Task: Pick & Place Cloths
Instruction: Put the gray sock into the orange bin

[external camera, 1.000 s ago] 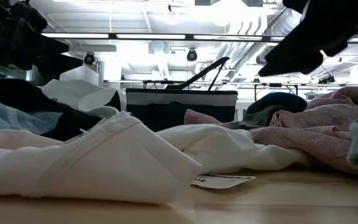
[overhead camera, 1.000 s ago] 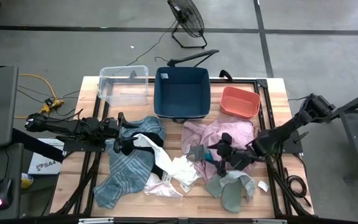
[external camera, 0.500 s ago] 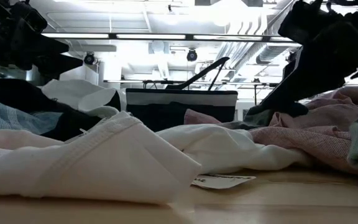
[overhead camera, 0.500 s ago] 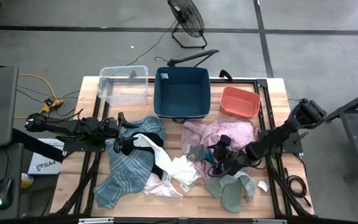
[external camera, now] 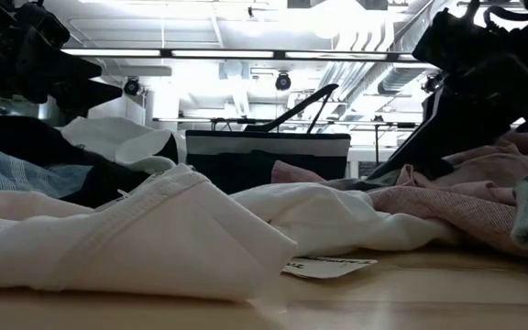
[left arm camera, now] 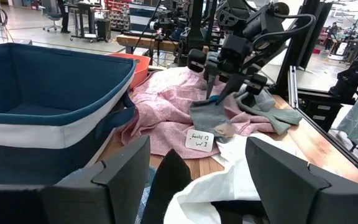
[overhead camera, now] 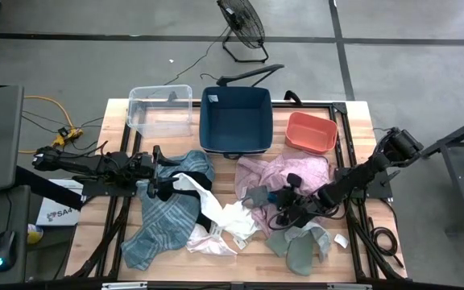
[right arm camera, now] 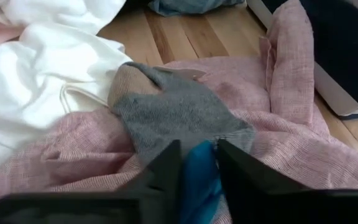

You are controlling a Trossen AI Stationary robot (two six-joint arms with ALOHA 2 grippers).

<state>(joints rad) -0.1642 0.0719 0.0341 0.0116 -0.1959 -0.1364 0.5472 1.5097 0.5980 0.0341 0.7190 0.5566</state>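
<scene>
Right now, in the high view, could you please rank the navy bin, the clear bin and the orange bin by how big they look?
1. navy bin, clearly the largest.
2. clear bin.
3. orange bin, somewhat smaller than the clear one.

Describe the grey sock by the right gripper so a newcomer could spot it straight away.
Start at the dark blue bin in the table's far middle, then drop to the mauve-pink cloth spread in front of it. The grey sock lies on that cloth's near-left edge, by the right gripper pinching something bright blue. It carries a white paper tag.
</scene>
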